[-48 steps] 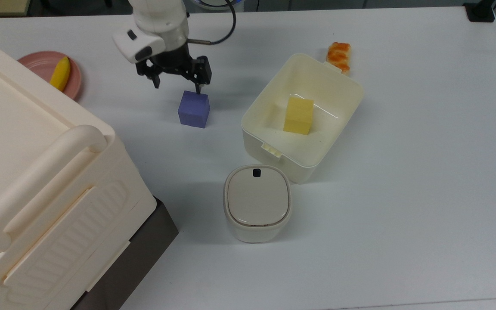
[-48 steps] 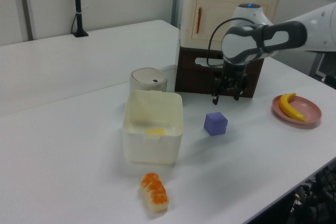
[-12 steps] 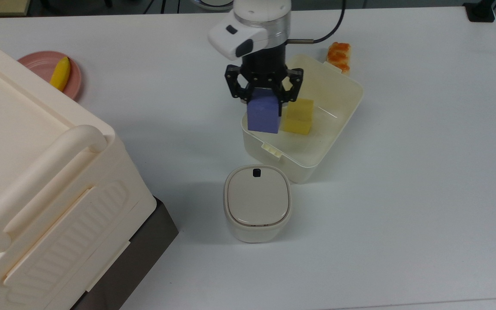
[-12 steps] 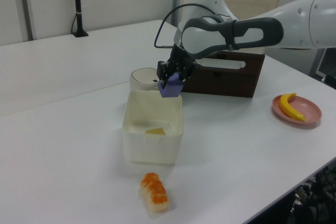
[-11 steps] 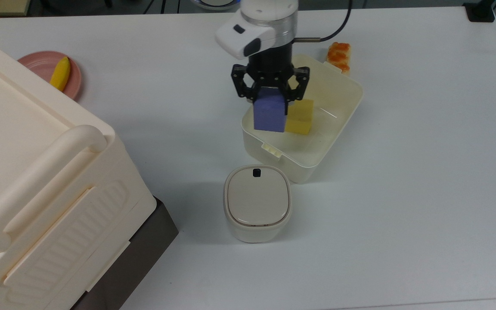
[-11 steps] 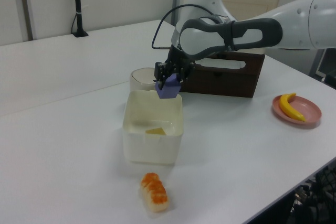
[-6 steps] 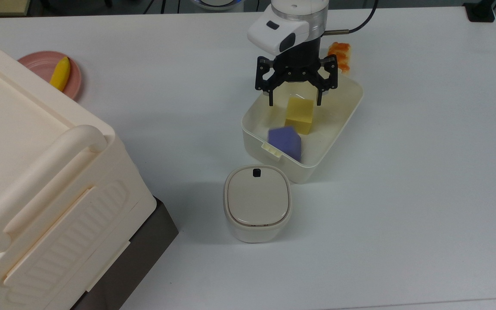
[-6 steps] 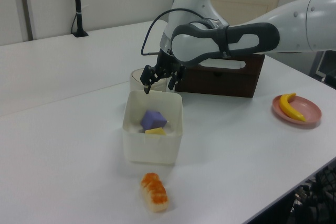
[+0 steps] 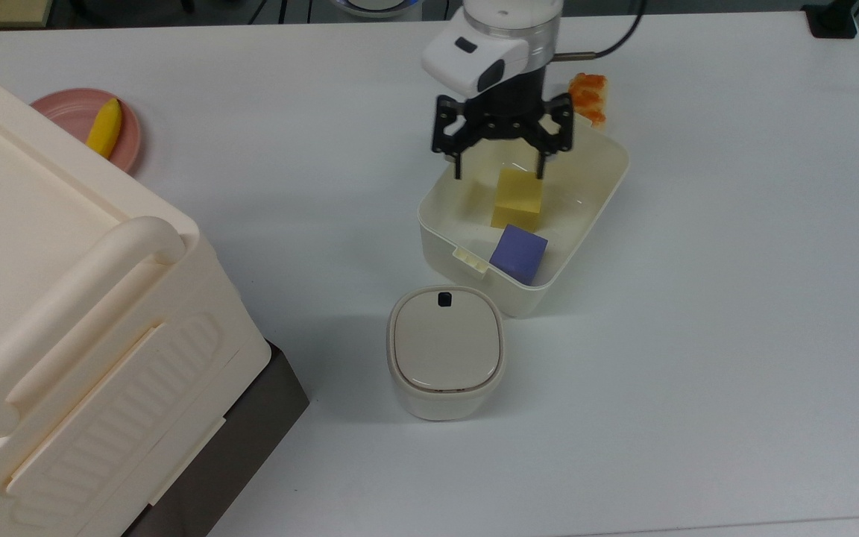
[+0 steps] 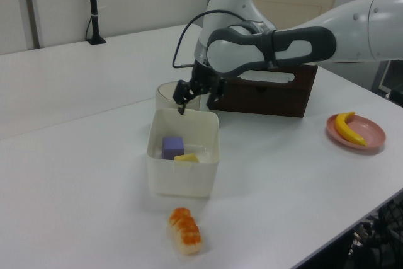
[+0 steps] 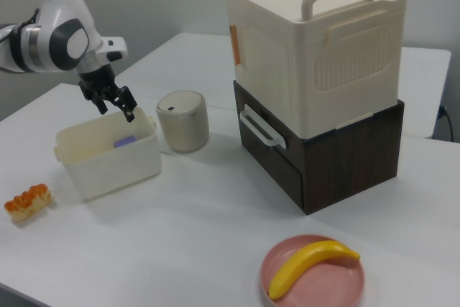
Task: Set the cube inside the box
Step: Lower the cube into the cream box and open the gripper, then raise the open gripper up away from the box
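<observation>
Two blocks sit inside the box [image 9: 599, 195]: the cube [image 9: 519, 254] lies on the floor of the tub at the end nearest the small lidded container [image 9: 445, 350], and a yellow block [image 9: 517, 198] stands just beside it toward the middle. In the left view the cube [image 10: 172, 147] rests against the yellow block [image 10: 186, 157] below the rim. The tool [image 9: 499, 174] hangs over the far end of the box with its fingers spread apart and nothing between them, well above the cube. In the right view the tool [image 11: 117, 110] hovers over the box [image 11: 108, 159] rim. A small bread roll [image 9: 588, 95] lies on the worktop [image 9: 698, 335] just beyond the box. A banana [image 9: 104, 128] rests on a pink plate [image 9: 128, 139] near the big handled bin [image 9: 64, 328].
</observation>
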### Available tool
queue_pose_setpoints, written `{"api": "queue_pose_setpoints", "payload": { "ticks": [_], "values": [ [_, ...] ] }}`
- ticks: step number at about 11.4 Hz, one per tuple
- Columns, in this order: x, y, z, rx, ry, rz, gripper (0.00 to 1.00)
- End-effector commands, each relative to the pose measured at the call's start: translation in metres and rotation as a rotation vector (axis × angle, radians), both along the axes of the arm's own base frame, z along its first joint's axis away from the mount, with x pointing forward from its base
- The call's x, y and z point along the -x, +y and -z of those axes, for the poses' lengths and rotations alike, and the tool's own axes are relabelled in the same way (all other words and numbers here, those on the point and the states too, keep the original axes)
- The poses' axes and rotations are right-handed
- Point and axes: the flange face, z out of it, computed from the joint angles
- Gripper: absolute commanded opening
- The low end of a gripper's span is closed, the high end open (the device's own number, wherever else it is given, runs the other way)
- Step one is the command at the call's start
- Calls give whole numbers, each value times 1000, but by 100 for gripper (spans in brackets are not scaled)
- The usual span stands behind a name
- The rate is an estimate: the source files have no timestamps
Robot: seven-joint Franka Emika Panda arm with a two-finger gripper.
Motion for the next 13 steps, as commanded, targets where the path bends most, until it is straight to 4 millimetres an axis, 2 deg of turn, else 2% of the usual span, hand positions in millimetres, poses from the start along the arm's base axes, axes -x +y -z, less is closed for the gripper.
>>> {"api": "queue_pose_setpoints", "payload": {
  "ticks": [1,2,3,6,7,9,12,13],
  "values": [
    [6,-74,-51,51,111,17,100],
    [8,-97,-62,53,152,73,100],
    [5,-127,-73,42,146,158,100],
    [3,-190,-81,36,129,285,100],
    [3,-197,-81,43,127,285,100],
    [2,-196,-77,35,132,279,100],
    [0,-197,-100,4,98,288,100],
    [0,-195,-102,-8,96,288,100]
  ]
}}
